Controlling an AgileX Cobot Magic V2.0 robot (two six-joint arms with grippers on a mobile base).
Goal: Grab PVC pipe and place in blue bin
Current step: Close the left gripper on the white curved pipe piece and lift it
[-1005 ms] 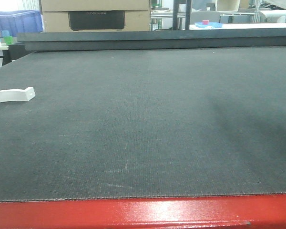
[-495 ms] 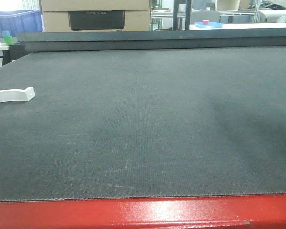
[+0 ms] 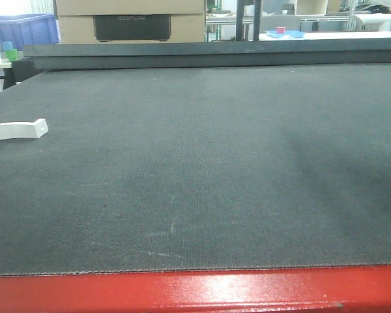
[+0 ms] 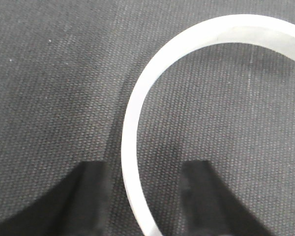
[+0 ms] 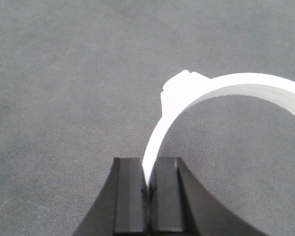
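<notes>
PVC pipe [image 3: 16,130]: cut off at left edge | blue bin [image 3: 26,29]: cut off left, base hidden

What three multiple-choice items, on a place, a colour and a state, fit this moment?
1. In the front view, the PVC pipe piece lies: A) in the centre B) at the left edge of the mat C) at the far right.
2. The table's front edge is: A) red B) yellow C) green.
3. The right gripper is: A) open over bare mat B) out of view C) shut on a white curved piece.
Key: 1 B, it shows far left; 2 A, a red strip borders the mat; 3 C, its fingers pinch the curve.
</notes>
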